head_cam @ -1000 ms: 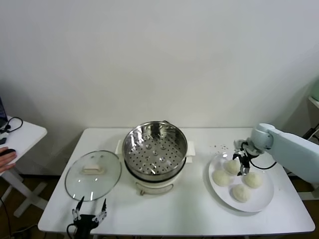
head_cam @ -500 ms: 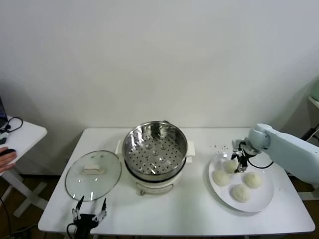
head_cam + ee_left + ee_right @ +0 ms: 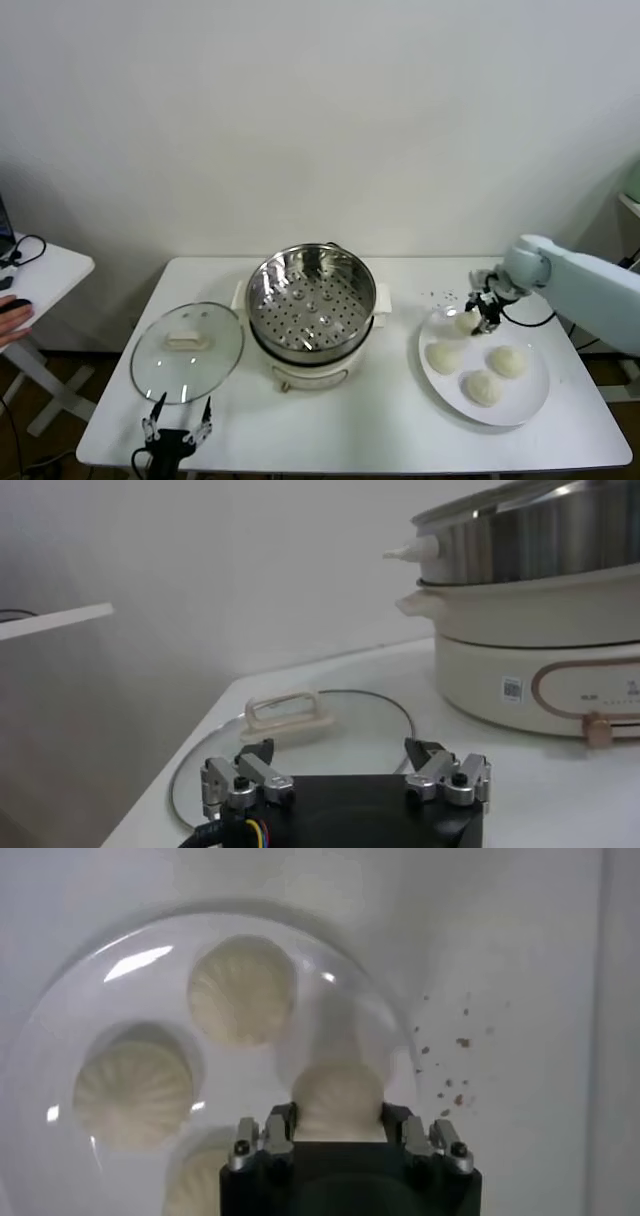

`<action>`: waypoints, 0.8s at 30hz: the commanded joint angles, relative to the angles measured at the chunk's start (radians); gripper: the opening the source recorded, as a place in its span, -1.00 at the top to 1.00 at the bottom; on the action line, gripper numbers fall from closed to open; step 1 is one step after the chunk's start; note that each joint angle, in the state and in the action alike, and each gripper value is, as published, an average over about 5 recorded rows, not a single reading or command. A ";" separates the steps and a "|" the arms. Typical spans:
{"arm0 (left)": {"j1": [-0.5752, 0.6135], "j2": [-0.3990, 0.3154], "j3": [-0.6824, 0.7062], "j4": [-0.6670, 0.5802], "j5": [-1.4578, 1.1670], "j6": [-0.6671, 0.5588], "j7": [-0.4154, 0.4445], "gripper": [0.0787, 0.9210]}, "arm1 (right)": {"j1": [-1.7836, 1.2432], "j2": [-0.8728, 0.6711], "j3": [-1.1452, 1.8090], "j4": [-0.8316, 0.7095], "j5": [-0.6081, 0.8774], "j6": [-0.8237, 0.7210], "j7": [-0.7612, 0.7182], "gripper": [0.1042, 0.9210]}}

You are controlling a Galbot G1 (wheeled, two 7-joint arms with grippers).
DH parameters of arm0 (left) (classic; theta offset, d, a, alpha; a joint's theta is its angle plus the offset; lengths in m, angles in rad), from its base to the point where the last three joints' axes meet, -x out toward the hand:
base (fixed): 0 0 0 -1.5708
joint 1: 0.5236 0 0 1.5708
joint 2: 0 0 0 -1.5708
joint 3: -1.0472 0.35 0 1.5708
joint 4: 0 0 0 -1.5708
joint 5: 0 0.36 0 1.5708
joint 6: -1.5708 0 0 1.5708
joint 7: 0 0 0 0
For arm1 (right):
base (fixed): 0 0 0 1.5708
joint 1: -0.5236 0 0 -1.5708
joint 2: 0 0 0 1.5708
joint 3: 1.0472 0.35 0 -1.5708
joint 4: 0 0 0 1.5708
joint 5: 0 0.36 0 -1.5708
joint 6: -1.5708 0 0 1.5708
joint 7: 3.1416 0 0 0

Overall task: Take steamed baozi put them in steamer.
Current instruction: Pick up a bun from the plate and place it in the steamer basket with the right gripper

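Note:
My right gripper [image 3: 484, 309] is shut on one off-white steamed baozi [image 3: 466, 321] and holds it just above the back edge of the white plate [image 3: 530, 396]. In the right wrist view the bun [image 3: 338, 1100] sits between the jaws of this gripper [image 3: 338, 1128]. Three more baozi [image 3: 443, 357] lie on the plate [image 3: 60, 1028]. The steel steamer [image 3: 352, 268] stands at the table's middle with nothing on its perforated floor. My left gripper [image 3: 176, 434] is open and holds nothing, parked at the front left edge; the left wrist view shows it too [image 3: 345, 765].
The glass lid [image 3: 187, 350] with a cream handle lies flat left of the steamer; it also shows in the left wrist view [image 3: 290, 715], with the steamer [image 3: 540, 540] beyond it. Dark crumbs [image 3: 445, 295] dot the table behind the plate. A side table [image 3: 45, 270] stands at far left.
My right gripper has closed on the back baozi and lifted it slightly up and back from the plate. The left arm has not moved.

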 commanded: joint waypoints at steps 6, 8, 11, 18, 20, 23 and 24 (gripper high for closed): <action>0.001 -0.002 0.003 -0.008 0.001 -0.001 -0.001 -0.77 | 0.614 0.119 -0.352 0.203 0.201 0.175 0.010 -0.18; 0.002 -0.002 0.003 -0.010 0.001 -0.002 -0.001 -0.77 | 0.650 0.162 -0.352 0.216 0.196 0.253 0.026 -0.18; 0.003 -0.001 0.001 -0.010 0.000 -0.002 -0.001 -0.77 | 0.680 0.224 -0.347 0.241 0.201 0.364 0.045 -0.18; 0.000 -0.001 -0.001 -0.006 0.002 0.000 -0.001 -0.77 | 0.661 0.376 -0.349 0.266 0.133 0.599 0.127 -0.20; -0.001 -0.002 -0.001 -0.006 0.003 0.000 -0.001 -0.77 | 0.618 0.422 -0.348 0.222 0.080 0.676 0.153 -0.20; -0.002 -0.003 -0.002 -0.005 0.004 0.001 -0.002 -0.77 | 0.527 0.490 -0.329 0.115 -0.028 0.787 0.195 -0.20; -0.002 -0.003 -0.002 -0.004 0.005 0.001 -0.002 -0.77 | 0.495 0.512 -0.318 0.071 -0.068 0.822 0.206 -0.20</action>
